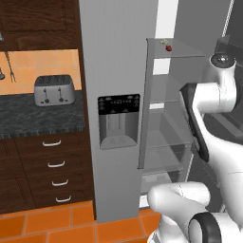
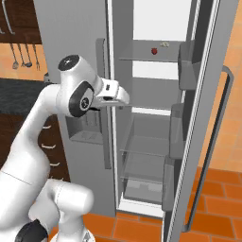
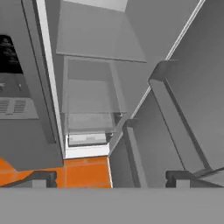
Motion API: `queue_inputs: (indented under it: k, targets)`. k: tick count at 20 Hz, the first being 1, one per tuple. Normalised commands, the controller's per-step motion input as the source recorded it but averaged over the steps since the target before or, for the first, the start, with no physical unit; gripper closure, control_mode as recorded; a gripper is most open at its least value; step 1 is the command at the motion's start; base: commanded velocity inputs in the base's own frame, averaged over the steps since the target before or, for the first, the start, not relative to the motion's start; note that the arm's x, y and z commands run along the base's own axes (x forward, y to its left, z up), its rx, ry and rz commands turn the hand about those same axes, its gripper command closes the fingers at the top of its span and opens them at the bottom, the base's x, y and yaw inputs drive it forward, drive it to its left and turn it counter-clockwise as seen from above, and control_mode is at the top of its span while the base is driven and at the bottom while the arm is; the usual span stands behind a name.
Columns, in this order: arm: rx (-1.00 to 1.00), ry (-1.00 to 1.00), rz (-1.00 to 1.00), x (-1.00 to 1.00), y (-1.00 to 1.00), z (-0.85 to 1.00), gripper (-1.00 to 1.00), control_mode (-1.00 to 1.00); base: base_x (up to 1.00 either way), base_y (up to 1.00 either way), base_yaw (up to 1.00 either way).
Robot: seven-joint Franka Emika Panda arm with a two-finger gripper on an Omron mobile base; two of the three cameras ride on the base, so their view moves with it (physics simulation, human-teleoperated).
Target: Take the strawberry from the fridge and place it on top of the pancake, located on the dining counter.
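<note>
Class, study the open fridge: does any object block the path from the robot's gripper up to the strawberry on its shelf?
Nothing visible does. The strawberry sits on the top shelf of the fridge, whose right door is open, beside a small pale lump. The gripper is lower, its fingertips apart, pointing down at empty lower shelves; open air lies between.

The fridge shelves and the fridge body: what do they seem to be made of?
The shelves look like clear glass or plastic: the grey wall shows through them. The fridge body looks like matte grey metal, flat and without reflections, though the rendering leaves this open.
</note>
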Motion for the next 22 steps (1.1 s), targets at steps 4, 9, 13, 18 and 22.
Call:
queue_inputs:
  k: [4, 9, 13, 18, 22]
  targets:
    - [0.29, -0.07, 0.03, -0.8, 0.87, -0.39, -1.0, -1.0, 0.0, 0.0, 0.0]
    - [0.2, -0.03, 0.0, -0.72, 0.83, -0.11, -1.0, -1.0, 0.0, 0.0, 0.0]
    - [0.12, -0.07, 0.0, -0.77, 0.33, -0.01, -1.0, -1.0, 0.0, 0.0, 0.0]
    - [0.0, 0.01, 0.0, -0.05, 0.1, -0.04, -1.0, 1.0, 0.1, -0.03, -0.03]
    - [0.0, 0.0, 0.0, 0.0, 0.0, 0.0, -1.0, 1.0, 0.72, -0.28, -0.35]
